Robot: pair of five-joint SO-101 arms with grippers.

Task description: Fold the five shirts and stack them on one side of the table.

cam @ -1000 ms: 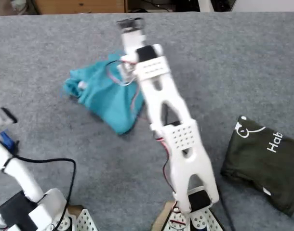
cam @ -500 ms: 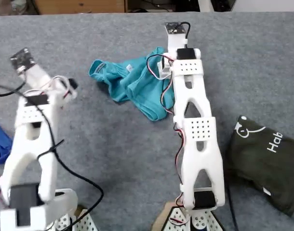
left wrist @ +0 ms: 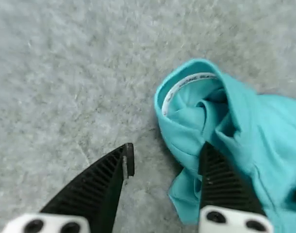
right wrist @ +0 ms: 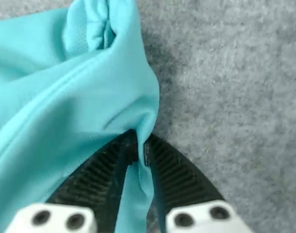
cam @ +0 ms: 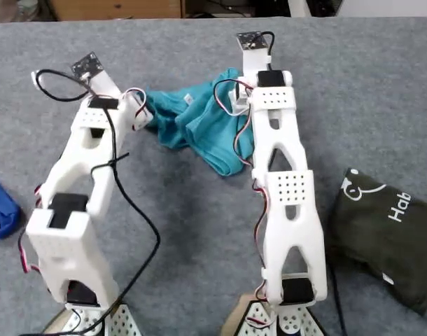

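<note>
Right gripper (right wrist: 138, 144) stretched forward, pinching teal shirt (cam: 189, 129) edge; left gripper (left wrist: 166, 153) spread wide, perhaps touching shirt.

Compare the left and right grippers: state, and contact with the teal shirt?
1. The left gripper is open; the right gripper is shut on a fold of the teal shirt.
2. The left gripper straddles the shirt's edge by the collar, one finger over cloth, the other over bare table; the right gripper has cloth pinched between both fingers.
Shared: black ribbed fingers, both at the same shirt.

Grey felt table (cam: 192, 224), wooden furniture (cam: 115, 8) behind
</note>
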